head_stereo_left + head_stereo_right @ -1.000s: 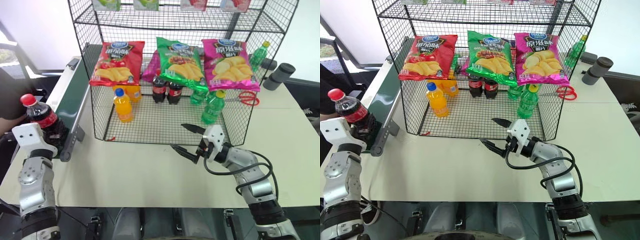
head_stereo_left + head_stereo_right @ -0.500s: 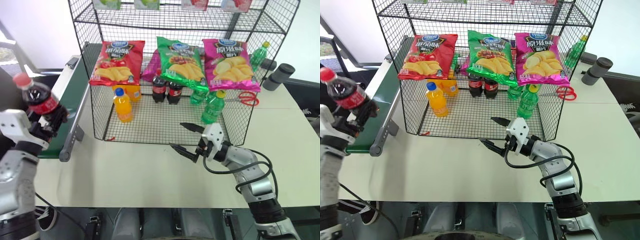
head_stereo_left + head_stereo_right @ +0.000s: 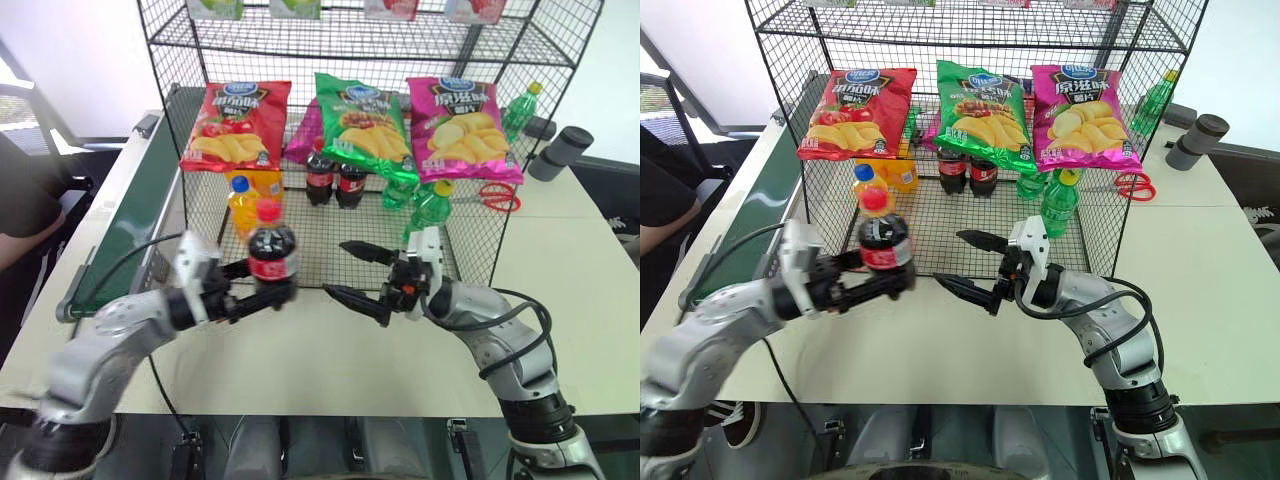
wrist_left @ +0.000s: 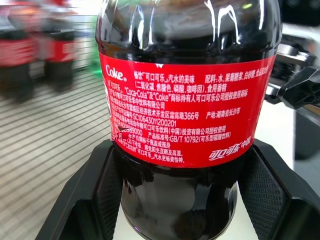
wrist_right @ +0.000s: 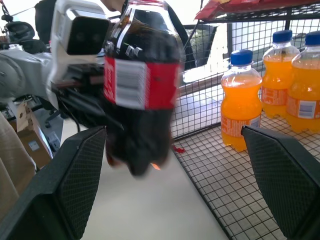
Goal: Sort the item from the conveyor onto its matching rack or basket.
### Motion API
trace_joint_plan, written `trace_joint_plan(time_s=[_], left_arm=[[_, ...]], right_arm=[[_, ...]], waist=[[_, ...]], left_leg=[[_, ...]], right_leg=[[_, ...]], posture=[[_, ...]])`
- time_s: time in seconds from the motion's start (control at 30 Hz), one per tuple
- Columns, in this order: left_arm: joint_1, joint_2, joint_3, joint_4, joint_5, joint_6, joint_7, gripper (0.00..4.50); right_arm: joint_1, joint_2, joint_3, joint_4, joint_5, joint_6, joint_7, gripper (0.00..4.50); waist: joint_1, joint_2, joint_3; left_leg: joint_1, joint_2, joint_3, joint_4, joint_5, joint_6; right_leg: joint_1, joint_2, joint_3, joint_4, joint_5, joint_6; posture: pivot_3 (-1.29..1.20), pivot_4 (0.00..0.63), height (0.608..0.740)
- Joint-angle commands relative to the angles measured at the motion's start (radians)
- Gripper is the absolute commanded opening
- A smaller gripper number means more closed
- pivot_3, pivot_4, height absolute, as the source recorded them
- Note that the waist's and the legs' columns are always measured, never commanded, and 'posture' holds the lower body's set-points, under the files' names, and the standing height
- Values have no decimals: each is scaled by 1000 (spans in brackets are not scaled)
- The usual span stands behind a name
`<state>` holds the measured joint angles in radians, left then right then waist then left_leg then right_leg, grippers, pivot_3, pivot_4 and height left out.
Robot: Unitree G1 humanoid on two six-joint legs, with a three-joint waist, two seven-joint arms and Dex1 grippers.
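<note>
L pincer (image 3: 262, 296) clamped on cola bottle (image 3: 271, 255), bottle upright, red cap up, held above desk (image 3: 300, 350) just in front of black wire rack (image 3: 470, 250). R pincer (image 3: 366, 275) spread wide, holding nothing, tips pointing at bottle, near but apart. Conveyor (image 3: 130, 215) off to L of rack, well apart from bottle. Inside rack: 2 more colas (image 3: 333, 180), orange sodas (image 3: 243, 205), green bottles (image 3: 428, 208), chip bags (image 3: 352, 125) on tier above.

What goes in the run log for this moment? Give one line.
stage: handover in front of rack | left end effector: shut on cola bottle, upright | right end effector: open, facing bottle, not touching
</note>
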<state>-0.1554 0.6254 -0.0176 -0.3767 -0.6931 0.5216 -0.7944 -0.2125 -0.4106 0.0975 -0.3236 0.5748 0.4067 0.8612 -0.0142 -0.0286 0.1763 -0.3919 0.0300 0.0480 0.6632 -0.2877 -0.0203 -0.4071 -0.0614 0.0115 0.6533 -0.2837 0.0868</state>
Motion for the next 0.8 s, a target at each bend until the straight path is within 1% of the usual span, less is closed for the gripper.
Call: trace_joint_plan(time_s=[0.03,0.13,0.3,0.47,0.67,0.7,0.73,0.8], left_arm=[[-100,-48,-63,46,68,-74,-57,2768],[-150,-70,-128,93,132,-116,-119,2768],[-188,-104,-172,125,172,-147,-174,2768],[-207,-113,-191,146,222,-179,-211,2768],[-214,-131,-183,145,248,-202,-215,2768],[-214,-133,-181,143,250,-201,-215,2768],[-214,-135,-179,139,251,-200,-212,2768],[-212,-138,-175,134,252,-197,-209,2768]], right_arm=[[-6,16,-12,-41,5,-10,-28,4500],[-7,21,-22,-44,13,-3,-49,4500],[1,19,-21,-52,11,8,-68,4500],[13,19,-30,-66,42,36,-71,4500],[12,13,-28,-69,81,74,-56,4500],[11,13,-29,-68,88,80,-54,3967],[11,10,-28,-69,94,87,-50,3712],[12,4,-26,-71,94,88,-44,2969]], waist=[[-1,1,0],[-1,1,0],[1,1,0],[2,1,0],[1,1,0],[2,1,0],[1,1,0],[1,1,0]], left_leg=[[0,0,0,0,0,0],[0,1,0,0,0,0],[0,1,0,1,0,1],[0,2,0,2,0,1],[0,2,0,2,0,1],[0,2,0,2,0,1],[0,2,0,2,0,1],[0,2,0,2,0,1]], right_leg=[[0,1,0,0,0,0],[-1,4,0,0,0,0],[-1,7,1,0,0,1],[0,8,1,1,0,1],[0,9,2,1,0,1],[0,9,2,1,0,1],[0,9,2,1,0,1],[0,9,2,1,0,1]], posture=[[0,150,740],[0,150,740],[0,150,740],[0,150,740],[0,150,740],[0,150,740],[0,150,740],[0,150,740]])
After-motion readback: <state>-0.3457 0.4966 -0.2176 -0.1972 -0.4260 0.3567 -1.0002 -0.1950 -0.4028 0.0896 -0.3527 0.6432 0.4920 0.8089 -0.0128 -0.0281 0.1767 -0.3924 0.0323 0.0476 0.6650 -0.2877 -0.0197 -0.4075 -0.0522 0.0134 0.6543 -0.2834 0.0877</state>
